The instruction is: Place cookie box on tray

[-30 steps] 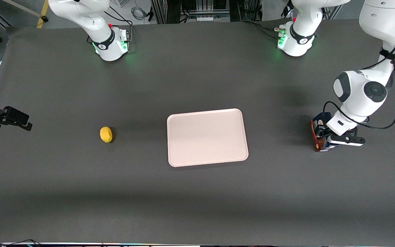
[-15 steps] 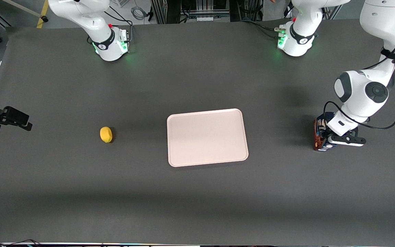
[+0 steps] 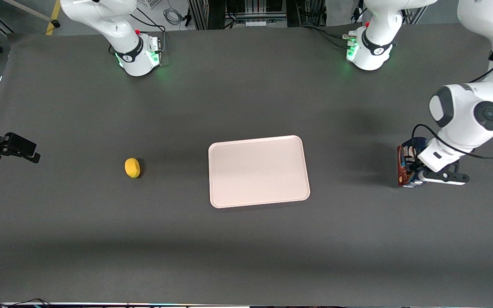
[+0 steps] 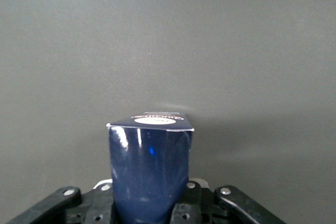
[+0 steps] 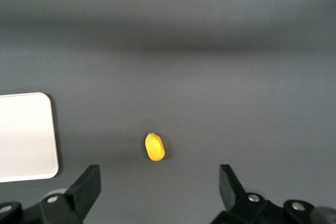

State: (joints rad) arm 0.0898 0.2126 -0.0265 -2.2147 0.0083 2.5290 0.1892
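The box is dark navy blue, glossy, with a red edge, a brown patch and a white oval logo on its end. The tray is plain pale pink. The table is matte dark grey. A small lump is bright yellow. The gripper by the box is white and black.

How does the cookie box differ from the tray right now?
The cookie box is small, dark navy with a red edge; the tray is large, flat and pale pink. The cookie box sits at the gripper, toward the working arm's end of the table, while the tray lies alone mid-table with nothing on it. The cookie box looks tall and upright; the tray lies low. Both are rectangular.
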